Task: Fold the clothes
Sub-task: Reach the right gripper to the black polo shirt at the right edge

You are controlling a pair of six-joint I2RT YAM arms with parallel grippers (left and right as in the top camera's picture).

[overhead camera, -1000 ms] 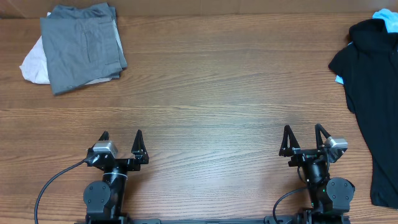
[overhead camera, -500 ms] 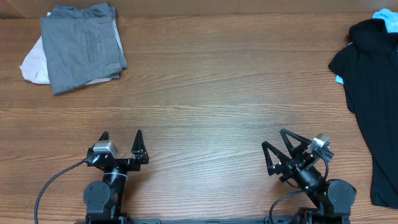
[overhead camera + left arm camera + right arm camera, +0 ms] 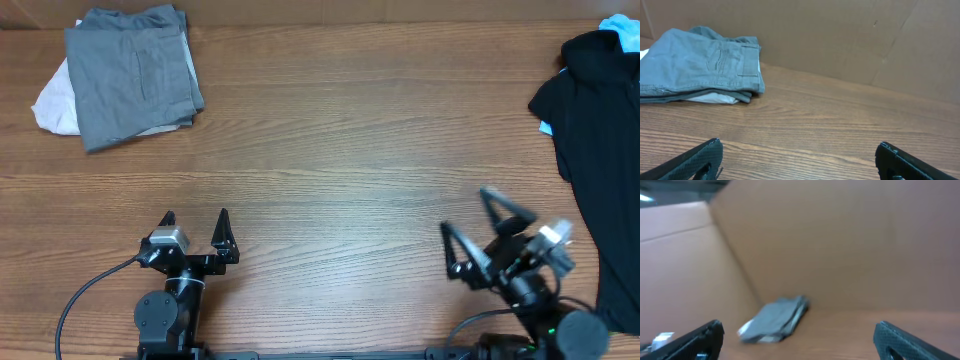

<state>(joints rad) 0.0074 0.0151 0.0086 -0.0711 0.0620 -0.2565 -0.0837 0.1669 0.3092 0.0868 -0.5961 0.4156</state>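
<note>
Overhead, a black shirt (image 3: 600,150) is seen spread loosely at the right edge of the wooden table (image 3: 350,150), with a scrap of light blue cloth (image 3: 622,30) showing at its top corner. A folded grey garment (image 3: 130,75) is laid over a white garment (image 3: 52,100) at the far left corner. The left gripper (image 3: 195,213) is held at the near edge, jaws spread wide and empty. The right gripper (image 3: 465,209) is tilted and angled toward the left, its jaws likewise parted with nothing between them, near the shirt but apart from it. From the left wrist, the grey garment is framed against a cardboard wall (image 3: 840,35). The right wrist picture is blurred.
</note>
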